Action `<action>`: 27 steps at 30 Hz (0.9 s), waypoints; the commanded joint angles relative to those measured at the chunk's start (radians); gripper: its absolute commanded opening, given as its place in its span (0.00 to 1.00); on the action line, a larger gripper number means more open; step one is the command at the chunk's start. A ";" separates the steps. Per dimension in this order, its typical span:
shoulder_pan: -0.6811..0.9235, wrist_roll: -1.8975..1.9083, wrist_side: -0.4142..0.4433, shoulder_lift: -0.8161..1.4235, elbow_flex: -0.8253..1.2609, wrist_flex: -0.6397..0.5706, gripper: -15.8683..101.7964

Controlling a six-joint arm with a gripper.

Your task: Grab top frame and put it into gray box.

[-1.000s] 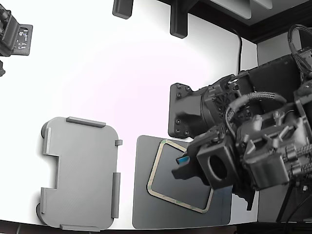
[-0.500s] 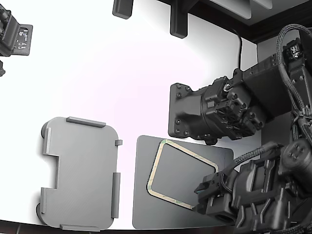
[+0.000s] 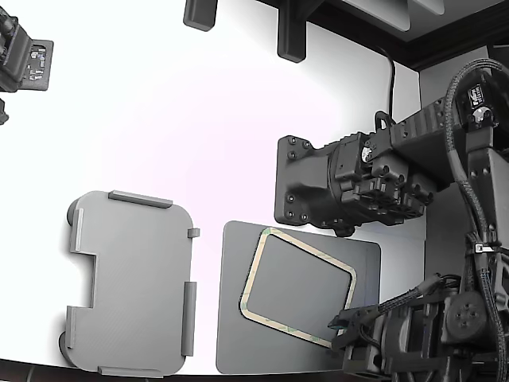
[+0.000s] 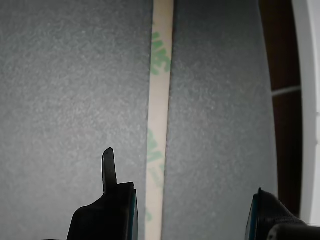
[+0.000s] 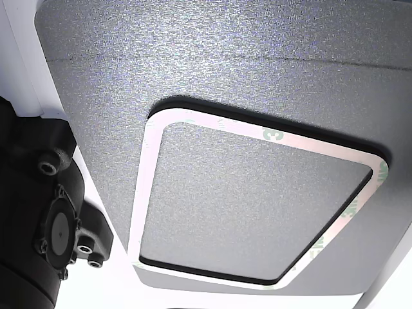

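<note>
The top frame [image 3: 254, 274] is a thin pale beige-green outline lying flat on the dark gray mat [image 3: 232, 318]. The gray box [image 3: 135, 278] sits empty to the exterior view's left of the mat. My gripper [image 3: 340, 325] is low at the frame's corner nearest the exterior view's lower right. In the wrist view the gripper [image 4: 187, 215] is open and empty. One straight side of the frame [image 4: 160, 125] runs between the fingers, close beside one finger [image 4: 107, 210]. The other view shows the frame [image 5: 145, 187] whole on the mat [image 5: 193, 64].
The dark base of my arm [image 3: 342, 187] lies just behind the mat on the white table [image 3: 199, 119]. The table's front edge runs just below the mat and the box. Dark fixtures [image 3: 290, 36] stand at the back. The wrist view shows the mat's edge and a dark gap [image 4: 280, 75].
My arm has swung from over the middle of the mat down to the exterior view's lower right. It now uncovers most of the frame. The frame, mat and box have not moved.
</note>
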 commanded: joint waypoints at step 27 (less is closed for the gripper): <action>0.075 0.143 -0.012 -0.143 0.017 -0.127 0.83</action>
